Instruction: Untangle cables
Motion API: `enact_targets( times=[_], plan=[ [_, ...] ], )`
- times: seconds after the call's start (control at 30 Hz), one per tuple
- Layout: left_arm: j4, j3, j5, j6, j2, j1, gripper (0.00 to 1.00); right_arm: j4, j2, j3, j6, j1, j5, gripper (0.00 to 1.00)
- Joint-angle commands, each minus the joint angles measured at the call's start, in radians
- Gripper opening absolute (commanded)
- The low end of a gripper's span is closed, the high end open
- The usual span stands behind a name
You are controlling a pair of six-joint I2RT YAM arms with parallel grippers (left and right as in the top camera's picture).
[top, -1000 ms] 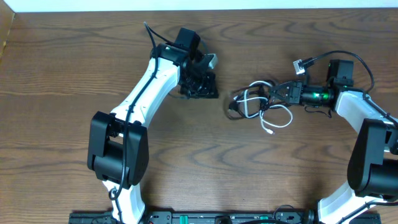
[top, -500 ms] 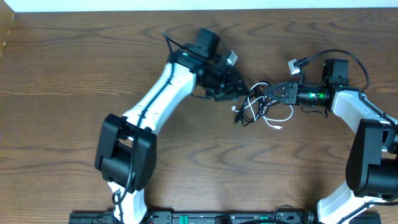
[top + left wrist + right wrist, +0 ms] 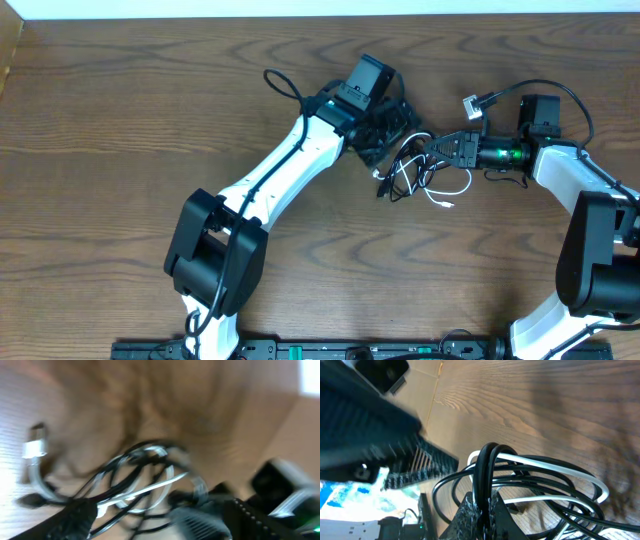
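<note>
The cables hang tangled over the middle right of the table. The black cable (image 3: pixel 399 166) loops through the white cable (image 3: pixel 463 186). My right gripper (image 3: pixel 441 148) is shut on a bundle of black cable loops (image 3: pixel 485 467) at the tangle's right side. The white cable (image 3: pixel 547 465) arcs just beyond its fingertips. My left gripper (image 3: pixel 398 132) hangs over the tangle's upper left, open. In the blurred left wrist view its gripper (image 3: pixel 160 520) has wide-spread fingers, with strands of black cable (image 3: pixel 125 460) and white cable (image 3: pixel 150 491) between and beyond them.
A grey connector (image 3: pixel 477 104) on the right arm's own thick wire sticks out behind the right gripper. The left arm's wire (image 3: pixel 281 84) loops out toward the table's far edge (image 3: pixel 200 17). A white plug end (image 3: pixel 35 448) lies left of the tangle.
The left arm has swung right to the tangle and its jaws have spread apart. The right gripper held still.
</note>
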Motion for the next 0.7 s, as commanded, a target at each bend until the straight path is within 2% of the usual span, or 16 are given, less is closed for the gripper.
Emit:
enact_targets(
  times=[0.0,0.07,0.13,0.2,0.27,0.3,0.33,0.4,0.5,0.53,0.57,0.63,0.67],
  plan=[
    [0.035,0.004,-0.023,-0.174,-0.027,0.007,0.84,0.003,0.000,-0.001,-0.017,0.005,-0.032,0.01],
    [0.038,0.004,-0.026,-0.203,-0.028,0.005,0.83,0.003,0.000,-0.001,-0.017,0.005,-0.031,0.01],
    [0.033,0.004,-0.077,-0.169,-0.028,0.002,0.83,0.003,0.000,-0.001,-0.016,0.005,-0.016,0.01],
    [0.030,0.004,-0.126,-0.080,-0.028,-0.003,0.82,0.002,0.000,-0.001,-0.016,0.005,0.004,0.01],
    [0.018,0.003,-0.133,0.092,-0.028,-0.004,0.81,0.003,0.000,-0.001,-0.016,0.005,0.009,0.01],
    [0.002,0.003,-0.151,0.175,-0.028,-0.004,0.76,0.002,0.000,-0.001,-0.016,0.005,0.009,0.01],
    [-0.024,0.000,-0.169,0.262,-0.028,-0.004,0.66,0.002,0.000,-0.001,-0.015,0.005,0.009,0.01],
    [-0.059,-0.009,-0.199,0.327,-0.027,-0.004,0.54,0.002,0.000,-0.001,-0.013,0.006,0.008,0.01],
    [-0.059,-0.034,-0.196,0.334,-0.026,-0.001,0.53,0.003,0.000,-0.001,-0.007,0.018,0.009,0.01],
    [-0.050,-0.034,-0.157,0.395,-0.026,0.005,0.53,0.003,0.000,-0.001,-0.007,0.024,0.009,0.01],
    [-0.010,-0.034,-0.063,0.524,-0.026,0.016,0.56,0.003,0.000,-0.001,-0.007,0.032,0.009,0.01],
    [0.048,-0.028,0.134,0.750,-0.026,0.042,0.66,0.003,0.000,-0.001,-0.008,0.044,0.009,0.01],
    [0.051,-0.023,0.192,0.826,-0.026,0.058,0.70,0.004,0.000,-0.001,-0.008,0.048,0.009,0.01]
  ],
)
